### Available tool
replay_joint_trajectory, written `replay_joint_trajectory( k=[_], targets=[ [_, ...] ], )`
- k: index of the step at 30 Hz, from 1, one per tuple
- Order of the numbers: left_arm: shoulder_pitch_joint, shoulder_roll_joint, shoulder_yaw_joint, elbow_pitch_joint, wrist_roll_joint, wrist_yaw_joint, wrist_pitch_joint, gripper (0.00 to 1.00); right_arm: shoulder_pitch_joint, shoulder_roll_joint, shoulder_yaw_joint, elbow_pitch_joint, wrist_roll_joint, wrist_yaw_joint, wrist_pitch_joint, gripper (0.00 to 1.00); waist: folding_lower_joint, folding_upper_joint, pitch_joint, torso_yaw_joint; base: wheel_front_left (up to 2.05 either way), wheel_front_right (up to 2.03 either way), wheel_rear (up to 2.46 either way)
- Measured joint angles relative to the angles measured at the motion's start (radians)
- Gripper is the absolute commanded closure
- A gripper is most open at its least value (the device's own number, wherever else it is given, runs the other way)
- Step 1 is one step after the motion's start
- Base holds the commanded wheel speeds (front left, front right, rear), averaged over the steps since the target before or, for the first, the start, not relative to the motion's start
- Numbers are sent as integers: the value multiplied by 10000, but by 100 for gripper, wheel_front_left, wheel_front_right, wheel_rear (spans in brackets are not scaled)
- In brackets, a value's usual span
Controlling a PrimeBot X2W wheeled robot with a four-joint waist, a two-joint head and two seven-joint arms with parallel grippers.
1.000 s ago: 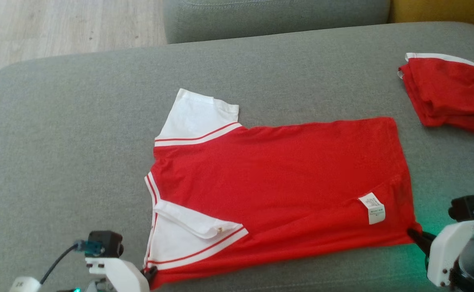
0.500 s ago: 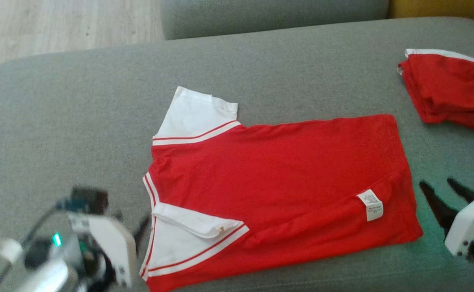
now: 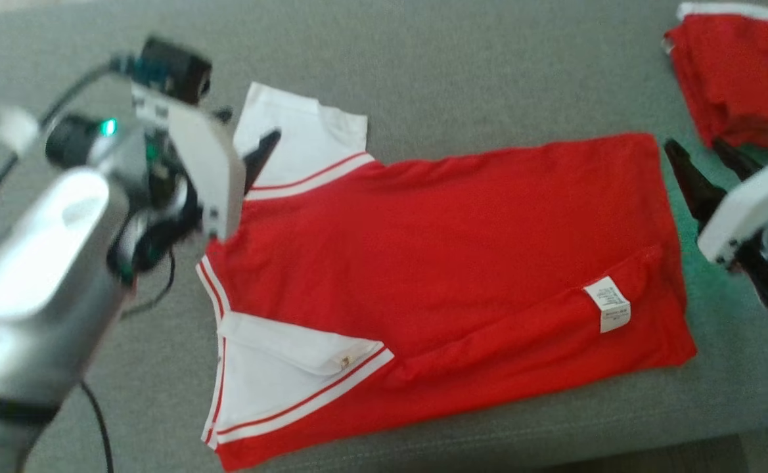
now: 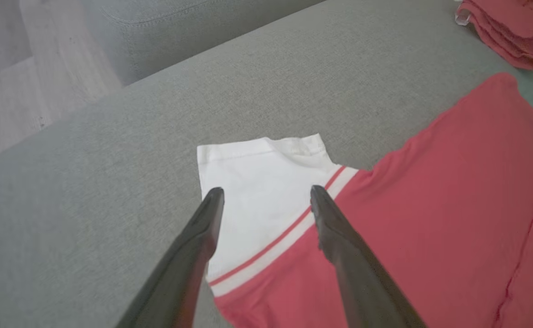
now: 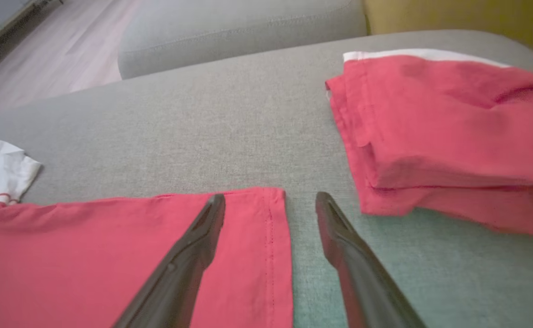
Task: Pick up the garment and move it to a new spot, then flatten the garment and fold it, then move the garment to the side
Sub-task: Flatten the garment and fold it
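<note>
The garment [image 3: 456, 249], a red shirt with white sleeves, lies flat on the grey sofa cushion [image 3: 456, 79], its near edge folded over with a white label [image 3: 609, 312] showing. My left gripper [image 3: 242, 135] is open and hovers at the far white sleeve [image 3: 305, 141]. In the left wrist view its fingers [image 4: 266, 193] straddle that sleeve [image 4: 266, 168] with nothing between them. My right gripper [image 3: 699, 154] is open beside the far hem corner. The right wrist view shows its fingers [image 5: 271, 200] astride the hem edge of the garment [image 5: 111, 255].
A second red cloth [image 3: 738, 72], folded, lies at the far right of the cushion, close to my right gripper; it is the red cloth [image 5: 439, 132] right of my fingers. The cushion's front edge [image 3: 719, 447] runs near the bottom. Wooden floor [image 4: 2, 91] lies beyond the sofa.
Both grippers opened and let go of the garment's near corners. They then moved away from me to its far side, left to the sleeve, right to the hem. The head camera tilted down.
</note>
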Motion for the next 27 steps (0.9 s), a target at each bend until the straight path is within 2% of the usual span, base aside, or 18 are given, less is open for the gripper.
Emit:
replay_joint_trajectory(
  k=[3,6,11,20,27],
  targets=[
    [-1128,-451,-150,1306,-138,-686,230,0,-841,2,635,679,268,0,209,0,1,0,514,-53,0,0,0],
    [-1984,-688,-247,2508,-100,-1179,410,0,-1581,-2,1235,1220,541,0,445,0,1,0,1000,-128,0,0,0],
    [-3043,-951,-477,4102,125,-1582,477,0,-2483,27,2029,1847,869,0,527,0,2,0,1657,-333,0,0,0],
    [-4123,-1315,-660,6071,105,-1879,552,0,-3472,23,3214,2226,1582,0,222,0,-1,0,2242,-819,0,0,0],
    [-4521,-1469,-817,6780,25,-1960,706,0,-3777,-61,3981,2516,2182,-2,-69,0,-2,0,2274,-843,0,0,0]
  ],
)
